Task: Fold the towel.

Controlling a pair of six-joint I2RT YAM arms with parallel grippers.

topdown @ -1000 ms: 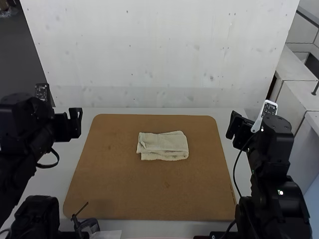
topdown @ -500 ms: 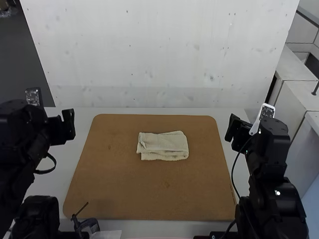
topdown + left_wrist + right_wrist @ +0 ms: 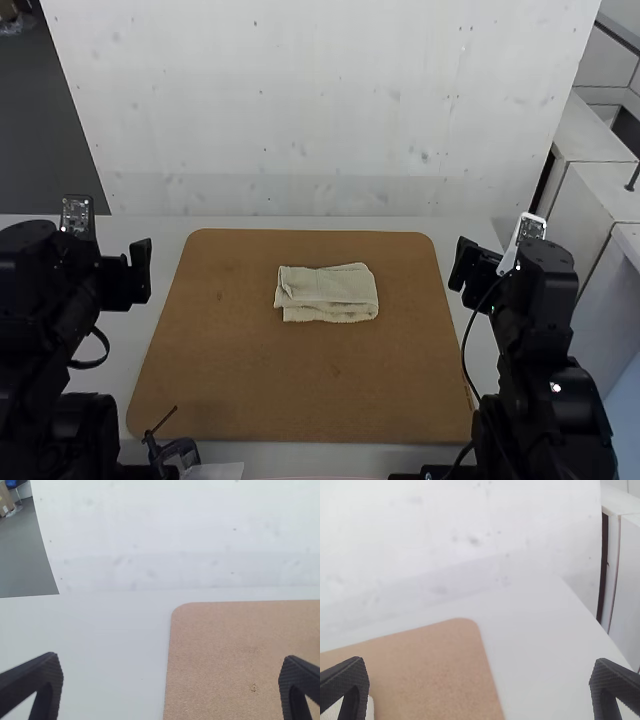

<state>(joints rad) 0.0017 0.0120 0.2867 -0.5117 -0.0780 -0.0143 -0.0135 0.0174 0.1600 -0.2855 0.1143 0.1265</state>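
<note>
Folded towel [image 3: 330,295] near the middle of the board [image 3: 250,380], layers stacked, brown margin on every side; the board's edges stop short of the table's [image 3: 120,335] far edge; a dark device [image 3: 180,452] sits by the near left corner; I have the left gripper [image 3: 130,262] outside the left edge, the right gripper [image 3: 467,262] outside the right, both released, fingers wide apart.

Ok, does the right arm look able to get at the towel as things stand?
Likely yes: the right hand is open and empty, and nothing seems to stand between it and the folded towel, lying uncovered on the brown board.
</note>
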